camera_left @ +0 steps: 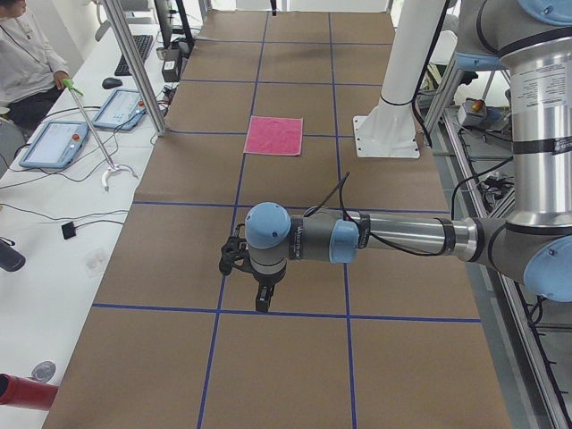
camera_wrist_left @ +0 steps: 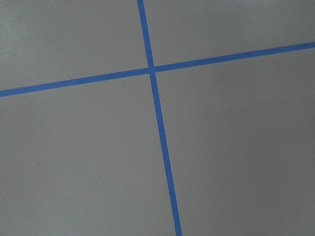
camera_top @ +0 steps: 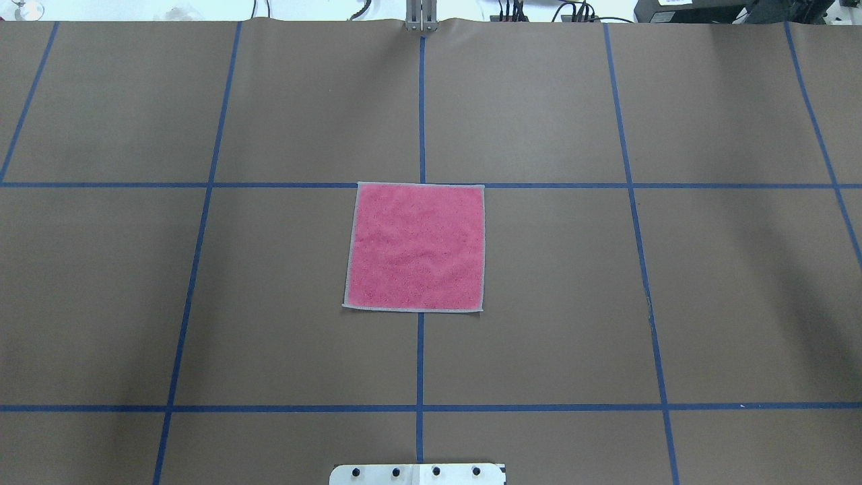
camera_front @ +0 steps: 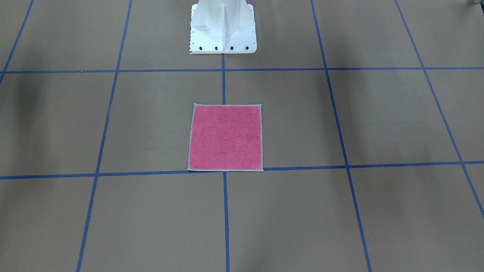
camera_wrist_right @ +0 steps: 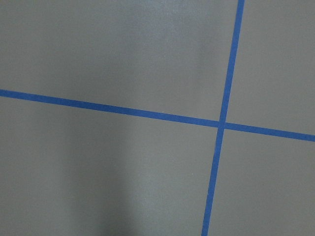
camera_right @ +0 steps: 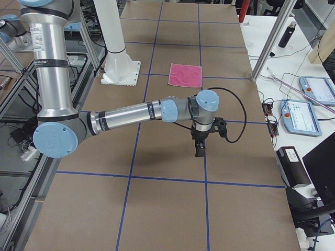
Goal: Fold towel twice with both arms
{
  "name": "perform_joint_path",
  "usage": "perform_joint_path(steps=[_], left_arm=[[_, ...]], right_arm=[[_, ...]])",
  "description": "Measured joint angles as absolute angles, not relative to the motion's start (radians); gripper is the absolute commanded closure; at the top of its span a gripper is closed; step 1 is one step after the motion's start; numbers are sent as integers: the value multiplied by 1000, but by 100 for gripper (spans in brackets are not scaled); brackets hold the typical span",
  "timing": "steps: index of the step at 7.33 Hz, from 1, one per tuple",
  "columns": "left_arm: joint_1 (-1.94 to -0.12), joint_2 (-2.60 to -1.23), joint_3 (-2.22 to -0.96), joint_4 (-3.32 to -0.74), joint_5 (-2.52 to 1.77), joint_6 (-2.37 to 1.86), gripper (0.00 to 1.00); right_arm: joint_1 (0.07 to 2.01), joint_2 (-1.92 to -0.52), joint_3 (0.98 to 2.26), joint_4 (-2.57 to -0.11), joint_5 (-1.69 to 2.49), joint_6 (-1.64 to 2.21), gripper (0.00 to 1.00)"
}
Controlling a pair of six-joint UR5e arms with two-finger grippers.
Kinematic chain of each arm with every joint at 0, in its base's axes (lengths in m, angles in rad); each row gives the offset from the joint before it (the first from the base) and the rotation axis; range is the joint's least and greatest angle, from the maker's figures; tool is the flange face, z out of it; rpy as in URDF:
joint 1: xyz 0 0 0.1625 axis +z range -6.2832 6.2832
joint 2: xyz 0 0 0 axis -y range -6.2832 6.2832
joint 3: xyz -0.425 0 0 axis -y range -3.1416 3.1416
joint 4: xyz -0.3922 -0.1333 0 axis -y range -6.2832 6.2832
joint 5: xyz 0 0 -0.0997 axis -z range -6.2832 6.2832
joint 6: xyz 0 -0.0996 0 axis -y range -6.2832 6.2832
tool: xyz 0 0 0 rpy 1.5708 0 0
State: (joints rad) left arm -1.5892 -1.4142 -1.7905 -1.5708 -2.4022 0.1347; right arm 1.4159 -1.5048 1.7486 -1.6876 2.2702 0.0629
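Left tool [camera_left: 260,299]: black, two-fingered, over bare brown counter [camera_left: 402,357]; width impossible to tell.
Right tool [camera_right: 199,149]: likewise black, width unclear.
Towel [camera_top: 416,246]: small pink-red terry square, flat, counter centre, well apart from both.
Handling: probably light, limp; pinch two hemmed corners.

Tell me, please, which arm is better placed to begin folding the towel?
Neither clearly: the towel lies flat astride the middle tape line, while the left gripper and right gripper each hang well off to their own sides. Both should probably approach together.
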Motion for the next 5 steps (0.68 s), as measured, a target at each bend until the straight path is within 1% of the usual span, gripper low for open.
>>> perform_joint_path(steps=[5], left_arm=[[-1588,-1426,-1786,-1626,-2405,149,0]], right_arm=[[1398,-1493,1781,-1647,2270,66,0]])
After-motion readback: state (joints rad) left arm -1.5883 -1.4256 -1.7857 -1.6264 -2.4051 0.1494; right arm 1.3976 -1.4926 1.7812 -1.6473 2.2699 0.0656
